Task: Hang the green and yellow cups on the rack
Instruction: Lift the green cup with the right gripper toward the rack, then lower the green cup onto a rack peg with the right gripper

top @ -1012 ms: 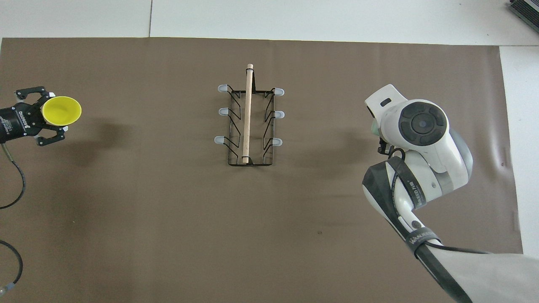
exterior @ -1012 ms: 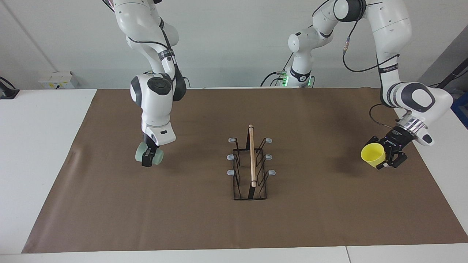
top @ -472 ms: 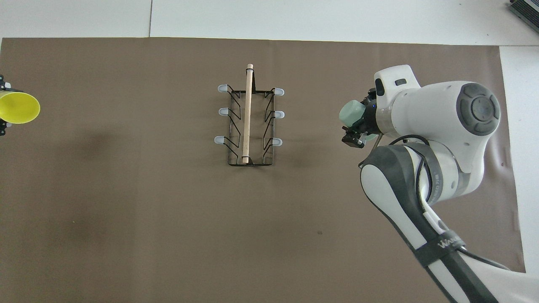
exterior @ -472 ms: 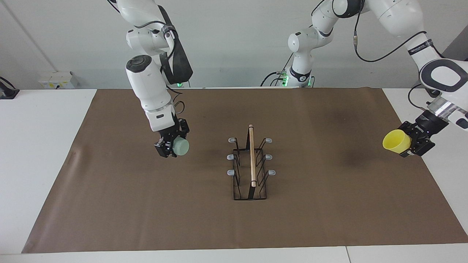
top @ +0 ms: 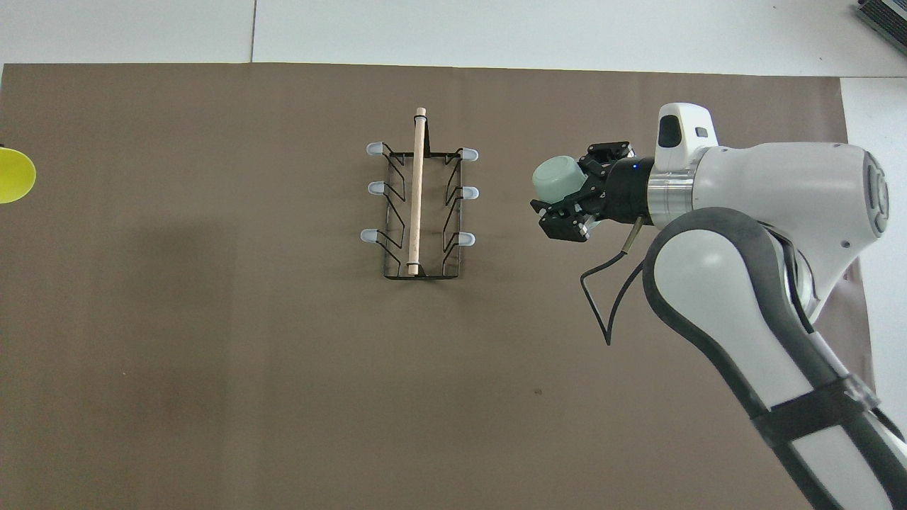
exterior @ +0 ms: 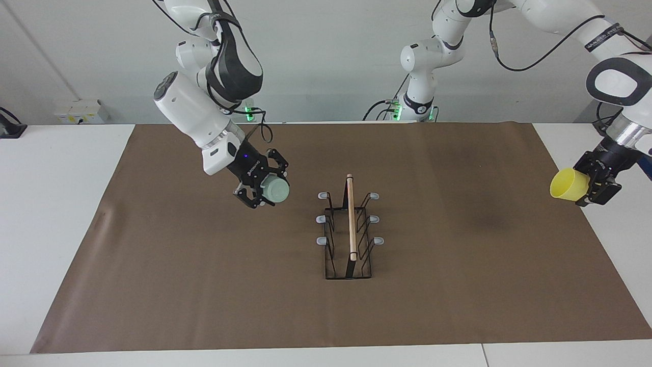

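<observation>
1. the black wire rack (exterior: 349, 232) stands on the brown paper mat (exterior: 204, 285) near the middle of the table; its light wooden rod handle (exterior: 351, 216) runs along the top from 12 to 6 o'clock in the overhead view; three grey-tipped prongs stick out on each side, and all six prongs are bare
2. the right gripper (exterior: 261, 189) is up in the air over the mat, at the rack's 3 o'clock in the overhead view and toward the right arm's end of the table; its fingers are pinching the pale mint green cup (exterior: 275, 189); the cup lies on its side in the grasp with its closed base turned toward the rack; cup and rack are apart, with bare mat between them
3. in the overhead view the same right gripper (top: 570, 205) reaches in from 3 o'clock with the green cup (top: 558, 178) at its tip, level with the rack's (top: 419, 212) upper and middle prongs
4. the left gripper (exterior: 595, 182) is raised over the edge of the mat at the left arm's end of the table, well apart from the rack; its fingers are clamped on the bright yellow cup (exterior: 564, 184); the cup is tipped on its side with its open mouth toward the rack
5. in the overhead view only a slice of the yellow cup (top: 14, 176) shows at the 9 o'clock edge; the left gripper itself is out of that view
6. the white table (exterior: 61, 214) shows around the mat on both ends
</observation>
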Robot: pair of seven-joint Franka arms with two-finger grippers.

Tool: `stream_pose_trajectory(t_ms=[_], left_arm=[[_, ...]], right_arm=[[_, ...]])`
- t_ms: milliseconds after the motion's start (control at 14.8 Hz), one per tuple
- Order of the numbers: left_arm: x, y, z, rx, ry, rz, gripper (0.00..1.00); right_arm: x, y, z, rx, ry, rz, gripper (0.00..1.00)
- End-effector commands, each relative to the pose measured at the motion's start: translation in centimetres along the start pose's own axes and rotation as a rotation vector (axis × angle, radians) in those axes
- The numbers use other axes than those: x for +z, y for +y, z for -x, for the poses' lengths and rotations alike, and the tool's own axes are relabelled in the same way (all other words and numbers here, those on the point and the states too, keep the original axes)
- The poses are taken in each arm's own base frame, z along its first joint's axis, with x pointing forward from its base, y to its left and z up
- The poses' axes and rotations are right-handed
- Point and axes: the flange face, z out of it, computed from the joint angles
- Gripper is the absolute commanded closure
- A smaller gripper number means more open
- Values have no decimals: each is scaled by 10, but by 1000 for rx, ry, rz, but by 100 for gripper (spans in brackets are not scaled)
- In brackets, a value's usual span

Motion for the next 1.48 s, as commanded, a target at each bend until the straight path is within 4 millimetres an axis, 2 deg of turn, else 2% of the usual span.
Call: stream_pose_trajectory(t_ms=[0, 270, 405, 607, 877, 1012, 1214, 1416], left_arm=[[-15, 9, 15, 25, 107, -85, 100], [-38, 23, 49, 76, 226, -166, 100], [-40, 32, 68, 104, 280, -215, 100], [-35, 41, 94, 120, 355, -273, 100], [-24, 39, 121, 220, 432, -346, 100], [-18, 41, 134, 238, 465, -368, 100], [-10, 43, 145, 248, 516, -391, 100], [-9, 43, 145, 250, 518, -388, 100]], right_arm=[[-8, -1, 0, 10, 110, -33, 100], [-10, -6, 6, 14, 276, -74, 100], [-2, -14, 11, 79, 391, -74, 100], [24, -19, 16, 96, 476, -39, 100], [77, -57, 20, 154, 520, 6, 100], [98, -69, 26, 151, 528, 11, 100], [119, -75, 43, 134, 542, 47, 100], [126, -86, 48, 147, 527, 42, 100]])
